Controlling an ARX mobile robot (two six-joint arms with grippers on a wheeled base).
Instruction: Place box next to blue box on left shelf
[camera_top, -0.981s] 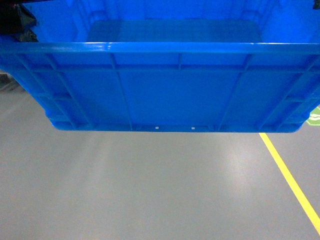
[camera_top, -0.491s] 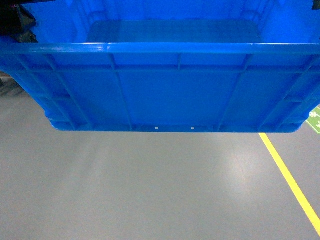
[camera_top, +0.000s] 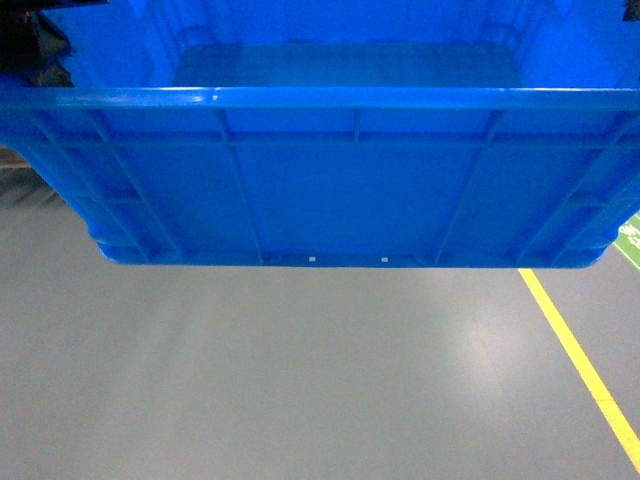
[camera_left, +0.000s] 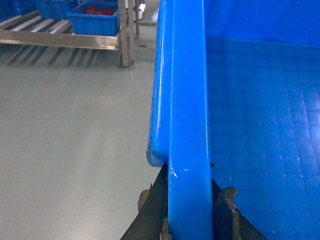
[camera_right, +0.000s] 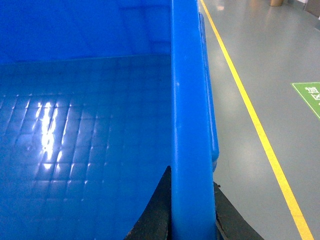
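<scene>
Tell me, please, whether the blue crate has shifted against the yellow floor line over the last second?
Barely. In the head view the blue crate sits almost where it was, its bottom edge only slightly lower, while the yellow floor line has hardly changed beneath it.

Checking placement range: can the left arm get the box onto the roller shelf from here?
Probably not yet. The left gripper is shut on the box rim, and the shelf lies well off across bare floor, with another blue box on it. Nothing blocks the way.
</scene>
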